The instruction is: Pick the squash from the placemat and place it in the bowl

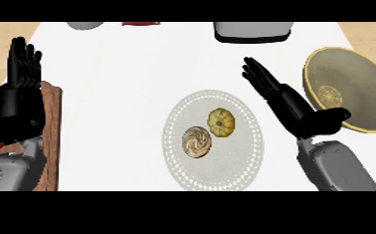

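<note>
the squash (221, 122) is small, yellow and lobed, lying on the placemat (242, 163) beside a swirled pastry (196, 142). right hand (290, 106) hovers with fingers straight; left hand (22, 86) rests, fingers straight, at the left edge.

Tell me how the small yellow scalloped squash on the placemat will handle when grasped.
The small yellow scalloped squash looks squat and flat-lying, so it probably won't roll. Its lobed rim should offer fingers purchase. The swirled brown pastry lies close beside it and may get nudged.

Bright, even light on the white counter (125, 103); no glare; barely any shadows
</note>
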